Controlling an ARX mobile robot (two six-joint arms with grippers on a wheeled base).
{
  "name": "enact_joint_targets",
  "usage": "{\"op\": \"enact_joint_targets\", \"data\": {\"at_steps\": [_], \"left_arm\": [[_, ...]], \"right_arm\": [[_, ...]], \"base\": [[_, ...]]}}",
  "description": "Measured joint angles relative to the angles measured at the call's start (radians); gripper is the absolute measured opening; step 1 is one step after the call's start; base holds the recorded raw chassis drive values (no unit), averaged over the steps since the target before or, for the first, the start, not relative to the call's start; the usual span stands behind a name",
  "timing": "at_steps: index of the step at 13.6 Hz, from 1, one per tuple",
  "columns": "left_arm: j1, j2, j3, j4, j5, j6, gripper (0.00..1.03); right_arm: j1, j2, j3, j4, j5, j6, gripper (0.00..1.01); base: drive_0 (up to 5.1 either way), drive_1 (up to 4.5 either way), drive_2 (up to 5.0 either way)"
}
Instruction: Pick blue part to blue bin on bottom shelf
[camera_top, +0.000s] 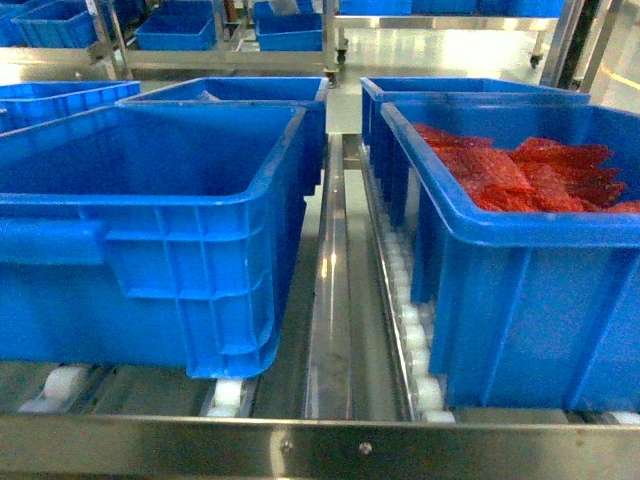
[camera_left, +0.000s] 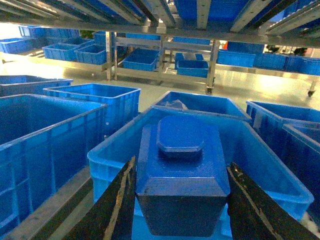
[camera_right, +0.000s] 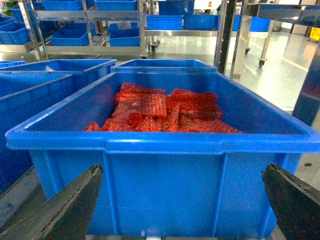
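Left pincer (camera_left: 181, 200) is clamped on the blue part (camera_left: 182, 172), holding it in front of the blue bin (camera_left: 280, 172) on the bottom shelf (camera_top: 330, 445). Right pincer (camera_right: 182, 200) is spread wide, fingers in front of the bin of red bags (camera_right: 165, 112), not touching.

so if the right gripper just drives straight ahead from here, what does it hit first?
Most likely the near wall of the blue bin holding the red bagged parts. That wall fills the view between the open right gripper fingers, though depth is unclear.
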Motion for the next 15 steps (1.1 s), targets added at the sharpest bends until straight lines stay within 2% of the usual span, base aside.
{"op": "enact_joint_targets", "data": {"at_steps": [10, 15], "left_arm": [[0.000, 0.002, 0.000, 0.001, 0.001, 0.000, 0.41], [0.000, 0.001, 0.000, 0.001, 0.001, 0.000, 0.41]], "right_arm": [[0.000, 0.000, 0.000, 0.001, 0.000, 0.000, 0.98], [0.000, 0.000, 0.000, 0.002, 0.000, 0.000, 0.98]], "base": [[0.0, 4.33, -4.3], [0.0, 0.00, 0.0]]}}
